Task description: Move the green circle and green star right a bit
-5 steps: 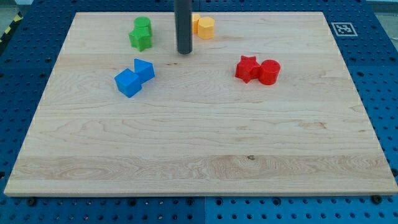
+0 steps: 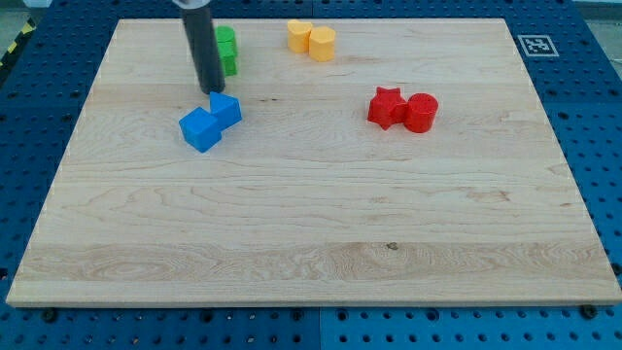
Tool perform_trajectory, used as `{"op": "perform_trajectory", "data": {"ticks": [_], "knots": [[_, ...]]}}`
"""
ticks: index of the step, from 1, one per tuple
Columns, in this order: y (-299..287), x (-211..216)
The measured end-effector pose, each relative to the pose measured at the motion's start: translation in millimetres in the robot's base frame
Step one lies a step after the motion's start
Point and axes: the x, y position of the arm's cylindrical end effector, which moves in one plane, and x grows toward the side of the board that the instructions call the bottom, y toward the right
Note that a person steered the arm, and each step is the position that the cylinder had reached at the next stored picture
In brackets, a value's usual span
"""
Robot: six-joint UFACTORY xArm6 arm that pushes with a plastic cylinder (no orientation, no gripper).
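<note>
A: Tip status?
B: My tip [image 2: 210, 90] is down on the board [image 2: 321, 214]. It's a bare rod, so no jaws to spread or press together, and it's carrying nothing.
A: Greens?
B: Green blocks [image 2: 227, 51] just to the tip's right and toward the view's top, partly hidden behind my rod. Can't split circle from star.
A: Others?
B: Two blue blocks [image 2: 210, 122] just below the tip, touching each other. Yellow pair [image 2: 312, 40] further right, up top. Red star [image 2: 386, 107] and red cylinder [image 2: 422, 112] well right, touching.
</note>
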Motion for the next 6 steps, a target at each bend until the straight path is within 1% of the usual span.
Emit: {"op": "perform_trajectory", "data": {"ticks": [1, 2, 3, 4, 5, 6], "knots": [[-18.8, -14.1], [-19.1, -35.4], [-19.2, -36.2], [-16.0, -49.7], [-3.7, -72.2], [8.8, -75.8]]}}
